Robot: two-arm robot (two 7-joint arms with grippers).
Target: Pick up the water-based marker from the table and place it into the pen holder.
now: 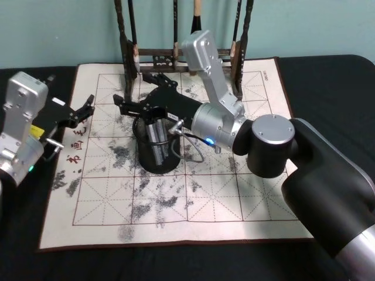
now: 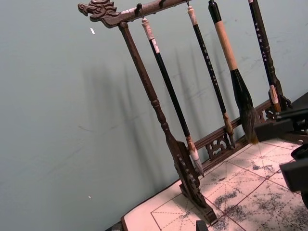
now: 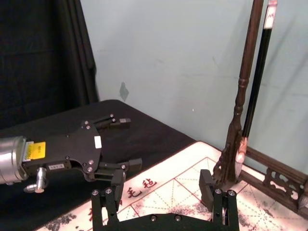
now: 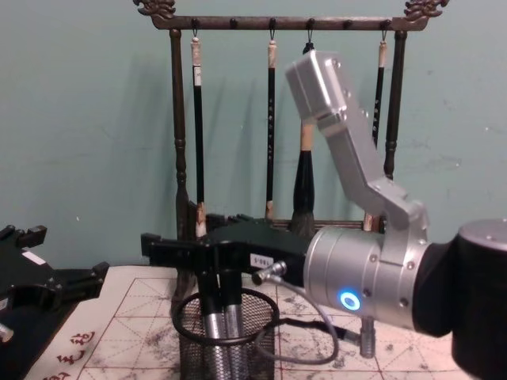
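Small round black wire-mesh pen holder (image 1: 156, 153) with a thick rim, standing upright on a white, red-gridded calligraphy mat (image 1: 234, 193) blotched with grey ink, which lies on the dark flat counter (image 1: 328, 82). Two slim silver-grey ribbed cylinders (image 4: 221, 336), seemingly water-based markers, stand inside the cup with their long axes near vertical, upper ends well above the rim. The right hand (image 4: 212, 279), black and angular, hangs directly over the cup mouth, fingers pointing across it to the robot's left; whether it grips a cylinder or stands apart cannot be told. Its arm runs in from the robot's right, a polished silver wrist housing with a blue light behind the hand, forearm bent upward toward the tall dark wooden brush rack (image 4: 184, 182) with carved ends, hung with calligraphy brushes (image 4: 303, 178). The left hand (image 1: 83, 110), black, matte, fingers spread wide and empty, is held above the mat's left edge, well apart from the cup.
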